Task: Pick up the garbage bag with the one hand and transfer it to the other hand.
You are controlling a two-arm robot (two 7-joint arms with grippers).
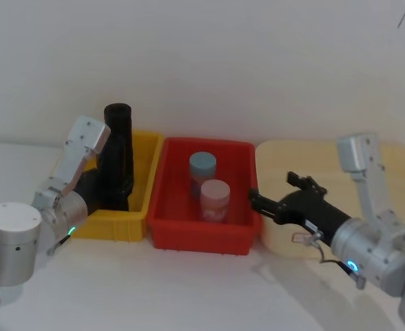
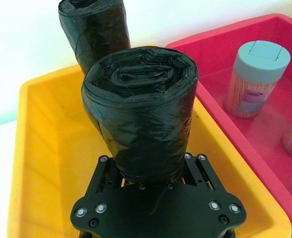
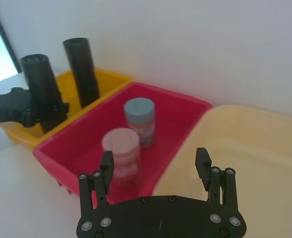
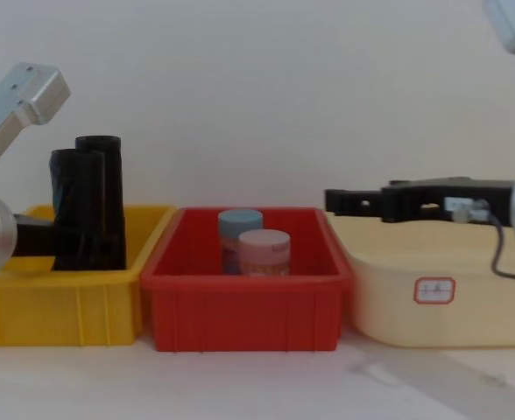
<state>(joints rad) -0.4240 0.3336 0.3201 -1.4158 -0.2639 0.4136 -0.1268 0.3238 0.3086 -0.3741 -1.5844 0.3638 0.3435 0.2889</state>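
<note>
Pinching wrinkled black cylindrical garbage bag (image 2: pixel 141 109): left gripper (image 2: pixel 151 166) | right gripper (image 3: pixel 154 157) spread, above cream tray (image 3: pixel 255 144) edge

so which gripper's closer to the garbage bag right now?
Left. The left gripper has its fingers closed around the garbage bag in the yellow bin. The right gripper hangs open over the cream tray, past the red bin from the bag.

From the head we look down and forward into the red bin (image 1: pixel 201 233) from some way off. From the chest we face its front wall level, lower and nearer. Our left wrist camera sits close against the garbage bag (image 2: pixel 141 114), just left of the red bin. Our right wrist camera looks across the red bin from its right. All four views share it.
</note>
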